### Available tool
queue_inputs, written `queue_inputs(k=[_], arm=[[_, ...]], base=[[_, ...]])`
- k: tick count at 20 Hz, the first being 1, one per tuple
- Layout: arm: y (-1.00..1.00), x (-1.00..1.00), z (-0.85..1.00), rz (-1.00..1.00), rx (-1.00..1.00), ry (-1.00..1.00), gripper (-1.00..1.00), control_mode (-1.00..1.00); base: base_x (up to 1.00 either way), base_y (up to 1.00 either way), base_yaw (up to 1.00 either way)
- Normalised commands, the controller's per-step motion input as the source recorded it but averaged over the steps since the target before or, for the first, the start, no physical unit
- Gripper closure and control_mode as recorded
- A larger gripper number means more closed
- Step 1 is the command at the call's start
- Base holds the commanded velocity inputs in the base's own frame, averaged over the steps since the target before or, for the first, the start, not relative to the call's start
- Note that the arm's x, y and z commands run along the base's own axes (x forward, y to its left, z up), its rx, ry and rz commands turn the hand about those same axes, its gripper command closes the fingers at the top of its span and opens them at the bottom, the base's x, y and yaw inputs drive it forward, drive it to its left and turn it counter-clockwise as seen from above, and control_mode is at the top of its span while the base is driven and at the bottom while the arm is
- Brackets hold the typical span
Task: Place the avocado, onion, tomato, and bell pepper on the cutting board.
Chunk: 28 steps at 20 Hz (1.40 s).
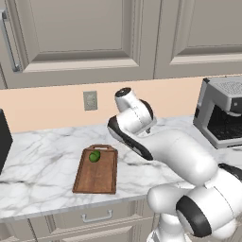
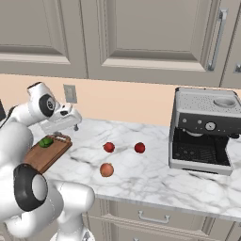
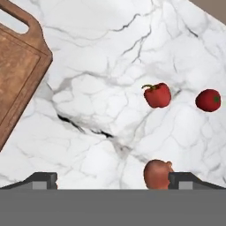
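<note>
Small round dark-green avocado (image 1: pixel 94 156) is seen resting on flat rectangular brown wooden cutting board (image 1: pixel 96 171), near handle end, so one item judged delivered. Board is laid near front edge of white marble counter (image 2: pixel 155 174). Two-finger gripper (image 3: pixel 112 180) is held above bare counter between board and remaining produce, fingers spread wide, nothing pinched (likely ready for next pick). Red bell pepper (image 3: pixel 157 95), red round tomato (image 3: pixel 208 100), orange-brown onion (image 3: pixel 156 175) lie mid-counter, apart from each other.

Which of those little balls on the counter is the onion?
Start at the coffee machine and look left along the marble counter. Three small balls lie there; the onion is the pale orange one nearest the counter's front edge, unlike the two deep red ones behind it.
</note>
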Motion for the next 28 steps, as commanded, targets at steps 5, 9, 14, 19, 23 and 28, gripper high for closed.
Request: queue_inputs(k=[5,9,14,19,23,28], arm=[[-0.91,-0.11,-0.13,0.00,0.17,0.00,-1.00,-1.00],[-0.80,0.00,-0.08,0.00,0.16,0.00,-1.00,-1.00],[-0.63,0.10,-0.07,0.00,0.14,0.00,-1.00,-1.00],[-0.47,0.15,-0.23,0.00,0.11,0.00,-1.00,-1.00],[-0.12,0.26,-0.36,0.00,0.11,-0.06,-1.00,-1.00],[0.00,0.21,-0.29,0.00,0.08,-0.12,-1.00,-1.00]], base=[[0.00,0.00,0.00],[0.00,0.00,0.00],[0.00,0.00,0.00],[0.00,0.00,0.00],[0.00,0.00,0.00],[0.00,0.00,0.00]])
